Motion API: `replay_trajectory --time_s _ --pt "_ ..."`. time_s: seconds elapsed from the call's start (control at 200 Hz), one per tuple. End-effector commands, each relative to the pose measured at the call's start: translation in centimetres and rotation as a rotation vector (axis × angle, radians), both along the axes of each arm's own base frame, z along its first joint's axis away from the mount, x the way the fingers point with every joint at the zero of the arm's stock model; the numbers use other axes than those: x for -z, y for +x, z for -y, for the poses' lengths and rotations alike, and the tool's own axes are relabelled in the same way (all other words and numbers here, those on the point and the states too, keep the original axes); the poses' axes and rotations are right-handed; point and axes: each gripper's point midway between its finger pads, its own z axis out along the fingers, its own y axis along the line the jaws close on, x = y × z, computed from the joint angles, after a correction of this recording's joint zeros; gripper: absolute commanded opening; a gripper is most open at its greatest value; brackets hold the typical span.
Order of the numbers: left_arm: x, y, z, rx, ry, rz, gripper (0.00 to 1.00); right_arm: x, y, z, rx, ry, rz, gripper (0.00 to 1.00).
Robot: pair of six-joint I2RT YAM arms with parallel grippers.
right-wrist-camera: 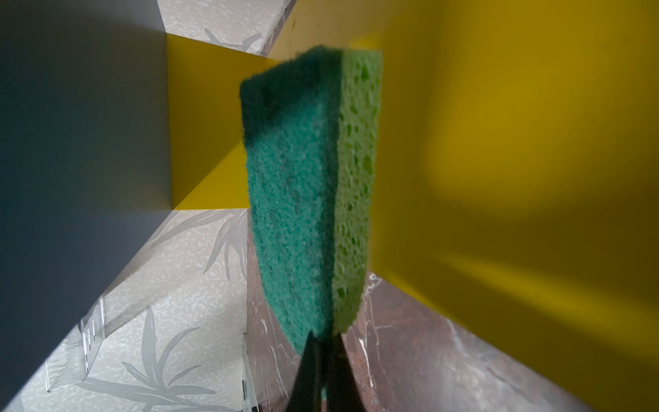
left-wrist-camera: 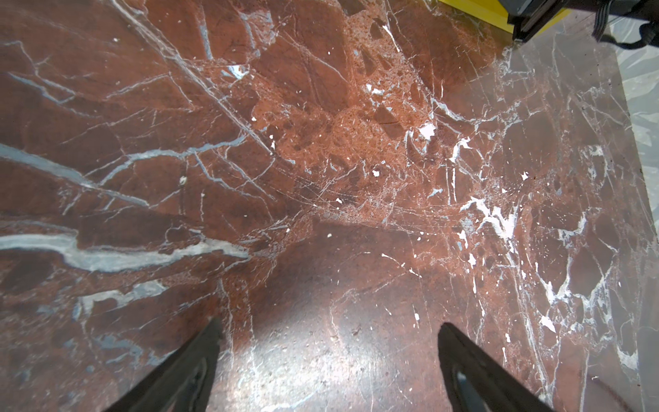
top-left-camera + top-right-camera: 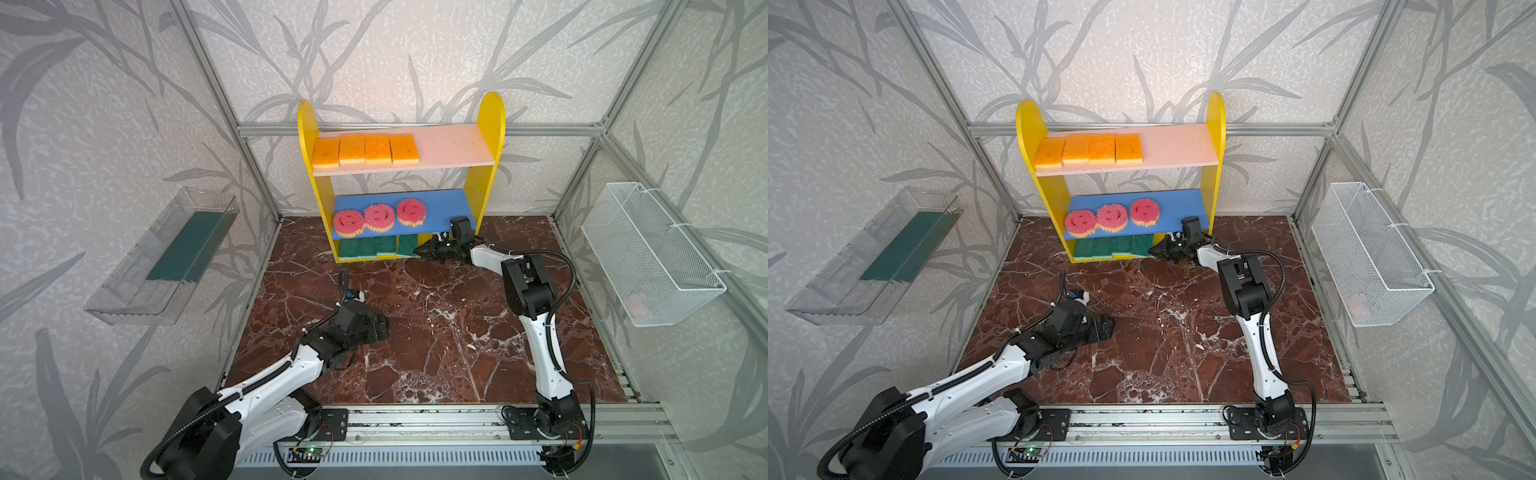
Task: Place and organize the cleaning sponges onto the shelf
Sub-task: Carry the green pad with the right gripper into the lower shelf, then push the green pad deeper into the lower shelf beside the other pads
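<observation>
While the last green-topped sponge hangs at the shelf's yellow base, the right gripper pinches its near edge.
Soft, light and springy, it squashes under that narrow hold; a grip across the middle would likely steady it better. The left gripper gapes wide over the marble table, holding nothing.
</observation>
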Motion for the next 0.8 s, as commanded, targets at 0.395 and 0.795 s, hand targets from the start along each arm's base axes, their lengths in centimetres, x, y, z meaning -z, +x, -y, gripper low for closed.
replay_trajectory --time_s 0.395,0.795 --pt "-0.3 0.1 -0.9 -0.015 0.048 0.0 0.96 1.9 2.2 1.1 0.009 -0.041 -0.003 0.0" --pt "-0.1 0.5 -0.5 -0.01 0.054 -0.012 0.96 2.1 2.9 1.8 0.021 -0.075 0.004 0.13"
